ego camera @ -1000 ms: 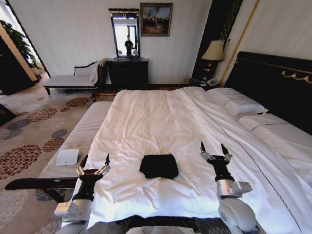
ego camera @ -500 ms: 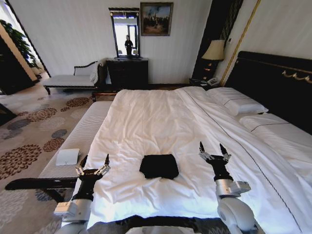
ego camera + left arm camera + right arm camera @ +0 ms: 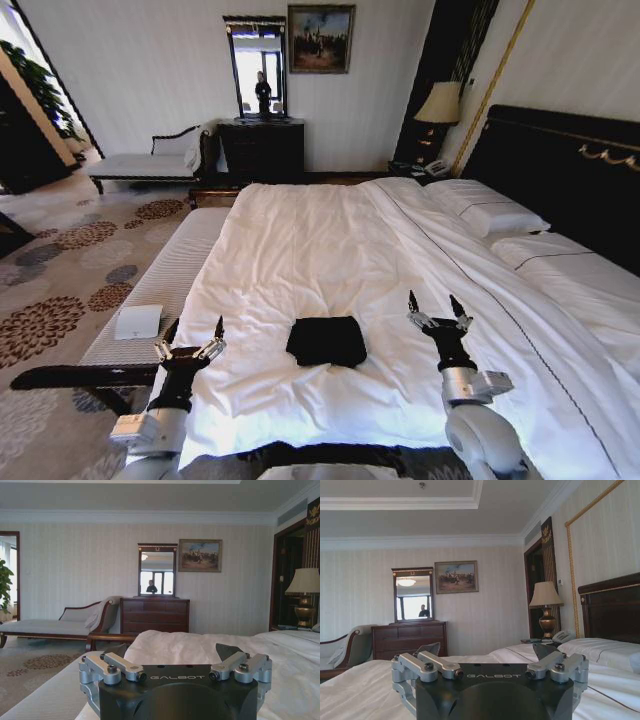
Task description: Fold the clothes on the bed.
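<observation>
centrally, on the near part of a very large bed with a white duvet, lies a small black t-shirt, folded into a compact rectangle. it rests flat on the duvet, between the robot's two arms and touched by neither.

the left hand is raised at the bed's left edge, well apart from the t-shirt, above the gap between the bed and a long pale striped bench. its two dark fingers point upward and are spread wide apart, holding nothing. the left wrist view shows the same spread fingers with only bedding and the room beyond them.

the right hand is raised over the duvet to the right of the t-shirt, near it but not touching. its fingers also point up, spread wide, with nothing between them.

white pillows lie against a dark headboard with gold trim on the right. a small white folded item sits on the bench. a dark dresser with a mirror stands at the far wall.
</observation>
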You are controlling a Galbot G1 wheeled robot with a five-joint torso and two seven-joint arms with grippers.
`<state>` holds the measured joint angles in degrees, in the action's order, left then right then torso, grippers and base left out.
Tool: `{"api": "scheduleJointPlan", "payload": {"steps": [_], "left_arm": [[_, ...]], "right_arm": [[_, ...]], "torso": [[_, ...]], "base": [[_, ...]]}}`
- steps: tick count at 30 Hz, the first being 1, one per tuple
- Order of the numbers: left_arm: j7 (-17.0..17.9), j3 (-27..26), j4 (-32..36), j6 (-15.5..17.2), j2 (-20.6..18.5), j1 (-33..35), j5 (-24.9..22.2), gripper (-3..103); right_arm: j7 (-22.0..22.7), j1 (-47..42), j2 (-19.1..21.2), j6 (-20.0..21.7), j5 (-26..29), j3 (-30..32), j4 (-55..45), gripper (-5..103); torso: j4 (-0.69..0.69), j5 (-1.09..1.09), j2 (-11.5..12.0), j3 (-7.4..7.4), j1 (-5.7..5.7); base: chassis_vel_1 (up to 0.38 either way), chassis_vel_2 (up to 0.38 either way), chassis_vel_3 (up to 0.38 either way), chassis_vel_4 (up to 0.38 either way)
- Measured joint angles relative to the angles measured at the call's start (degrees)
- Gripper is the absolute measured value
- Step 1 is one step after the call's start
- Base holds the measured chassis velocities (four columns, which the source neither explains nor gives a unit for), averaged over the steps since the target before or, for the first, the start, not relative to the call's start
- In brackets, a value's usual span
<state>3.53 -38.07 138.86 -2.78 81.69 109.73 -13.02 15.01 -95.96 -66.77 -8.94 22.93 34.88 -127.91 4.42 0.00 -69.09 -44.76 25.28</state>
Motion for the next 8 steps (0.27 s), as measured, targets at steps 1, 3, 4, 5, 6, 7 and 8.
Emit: {"api": "scheduleJointPlan", "payload": {"steps": [1,3,4,5,6,7,8], "left_arm": [[0.0,0.0,0.0,0.0,0.0,0.0,0.0,100],[0.0,0.0,0.0,0.0,0.0,0.0,0.0,100],[0.0,0.0,0.0,0.0,0.0,0.0,0.0,100],[0.0,0.0,0.0,0.0,0.0,0.0,0.0,100],[0.0,0.0,0.0,0.0,0.0,0.0,0.0,100],[0.0,0.0,0.0,0.0,0.0,0.0,0.0,100],[0.0,0.0,0.0,0.0,0.0,0.0,0.0,100]], "right_arm": [[0.0,0.0,0.0,0.0,0.0,0.0,0.0,100],[0.0,0.0,0.0,0.0,0.0,0.0,0.0,100],[0.0,0.0,0.0,0.0,0.0,0.0,0.0,100],[0.0,0.0,0.0,0.0,0.0,0.0,0.0,100],[0.0,0.0,0.0,0.0,0.0,0.0,0.0,100],[0.0,0.0,0.0,0.0,0.0,0.0,0.0,100],[0.0,0.0,0.0,0.0,0.0,0.0,0.0,100]], "torso": [[0.00,0.00,0.0,0.00,0.00],[0.00,0.00,0.0,0.00,0.00],[0.00,0.00,0.0,0.00,0.00],[0.00,0.00,0.0,0.00,0.00],[0.00,0.00,0.0,0.00,0.00],[0.00,0.00,0.0,0.00,0.00],[0.00,0.00,0.0,0.00,0.00]], "base": [[0.000,0.000,0.000,0.000],[0.000,0.000,0.000,0.000],[0.000,0.000,0.000,0.000],[0.000,0.000,0.000,0.000],[0.000,0.000,0.000,0.000],[0.000,0.000,0.000,0.000],[0.000,0.000,0.000,0.000]]}}
